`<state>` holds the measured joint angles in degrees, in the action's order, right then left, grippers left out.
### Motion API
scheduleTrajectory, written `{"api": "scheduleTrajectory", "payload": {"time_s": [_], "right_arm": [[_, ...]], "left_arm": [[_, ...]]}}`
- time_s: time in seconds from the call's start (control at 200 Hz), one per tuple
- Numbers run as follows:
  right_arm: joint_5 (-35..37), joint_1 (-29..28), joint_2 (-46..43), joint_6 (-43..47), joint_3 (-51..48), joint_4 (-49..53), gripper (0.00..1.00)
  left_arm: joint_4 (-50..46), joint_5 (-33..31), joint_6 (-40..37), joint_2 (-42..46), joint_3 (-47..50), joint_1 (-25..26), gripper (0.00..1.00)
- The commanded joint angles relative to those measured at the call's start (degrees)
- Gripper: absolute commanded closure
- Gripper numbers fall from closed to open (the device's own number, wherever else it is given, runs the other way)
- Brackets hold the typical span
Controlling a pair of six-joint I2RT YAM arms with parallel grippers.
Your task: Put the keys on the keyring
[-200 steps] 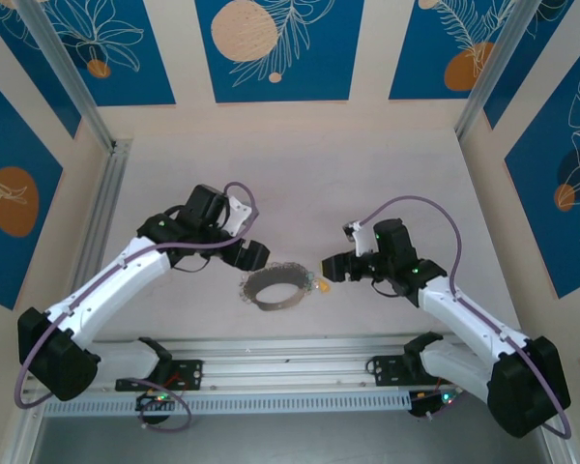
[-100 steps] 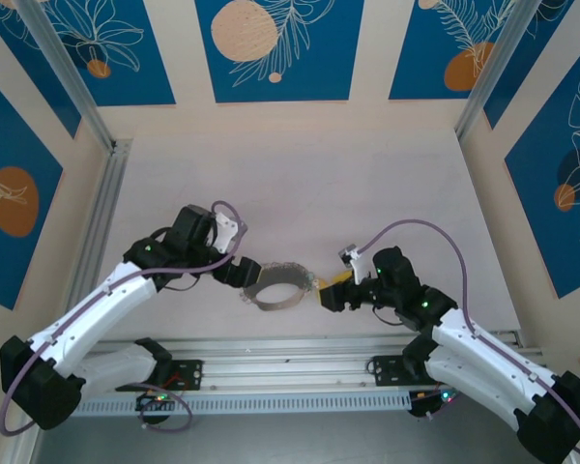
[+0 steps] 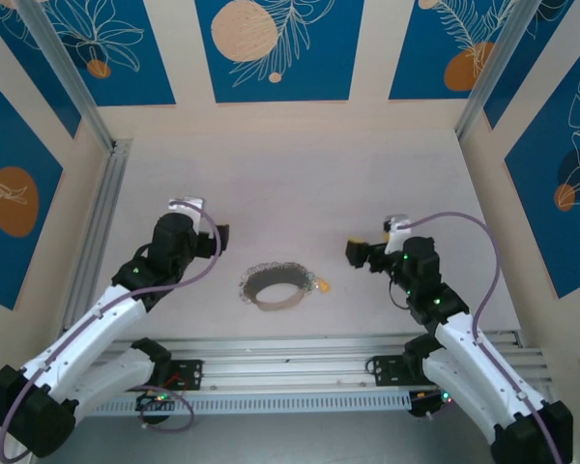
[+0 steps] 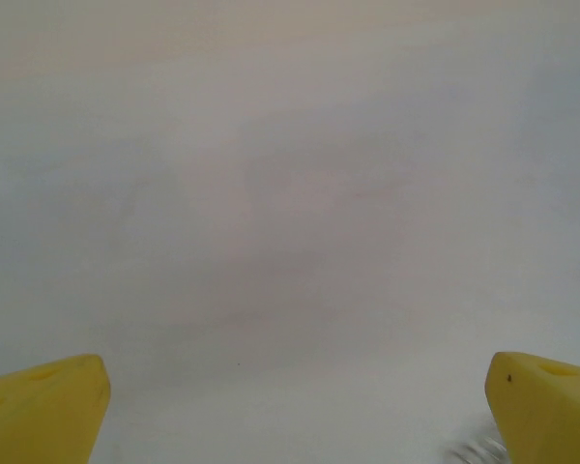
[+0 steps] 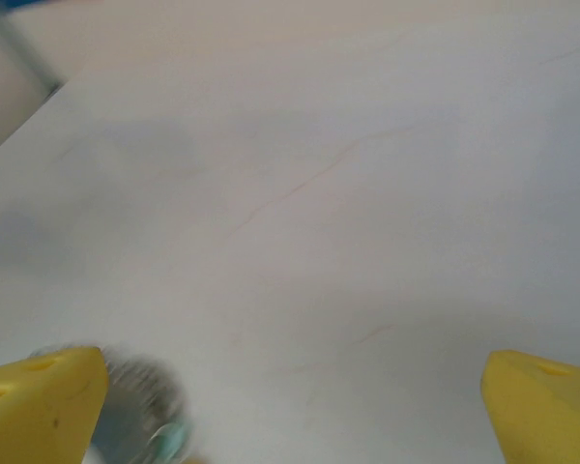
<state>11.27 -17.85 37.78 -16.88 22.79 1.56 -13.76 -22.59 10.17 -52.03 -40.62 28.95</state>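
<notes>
Keyring [image 3: 275, 287] between left tool [image 3: 218, 235], right tool [image 3: 354, 253] (both wide-open, empty)

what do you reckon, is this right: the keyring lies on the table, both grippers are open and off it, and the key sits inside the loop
Not quite. In the top external view the key lies outside the keyring, on the right arm's side, on the table. The rest holds: left gripper and right gripper are open and off it.

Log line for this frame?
left gripper open, empty; right gripper open, empty; key on table beside keyring
</notes>
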Motion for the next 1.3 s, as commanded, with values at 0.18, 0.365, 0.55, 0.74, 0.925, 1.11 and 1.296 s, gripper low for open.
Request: {"api": "scheduleTrajectory", "payload": {"time_s": [0.18,0.365,0.55,0.74,0.925,1.11,1.296], "right_arm": [[-3.9,16.0,15.0,6.0,-0.8,-18.3,0.01],[-3.7,16.4,27.6,9.9,-1.3,-28.5,0.01],[-1.8,16.1,35.2,12.2,-3.5,-40.9,0.01],[-3.7,18.8,44.7,8.7,-4.5,-53.7,0.01],[-2.5,16.9,49.7,10.8,0.8,-48.5,0.01],[-3.2,17.3,49.6,10.6,0.9,-48.2,0.01],[-3.2,17.2,49.5,10.7,0.7,-48.5,0.01]], "left_arm": [[31.6,-14.0,-12.8,-11.1,13.0,-8.9,0.00],[49.4,-10.8,-16.7,-22.6,15.6,-12.5,0.00],[56.3,-6.7,-16.6,-32.2,14.1,-15.4,0.00],[62.1,-1.3,-15.5,-35.2,16.3,-17.7,0.00],[67.2,7.2,-11.7,-36.8,19.6,-22.2,0.00],[68.3,7.8,-11.3,-37.2,19.9,-22.8,0.00],[69.5,7.8,-11.6,-37.5,20.2,-22.7,0.00]]}}
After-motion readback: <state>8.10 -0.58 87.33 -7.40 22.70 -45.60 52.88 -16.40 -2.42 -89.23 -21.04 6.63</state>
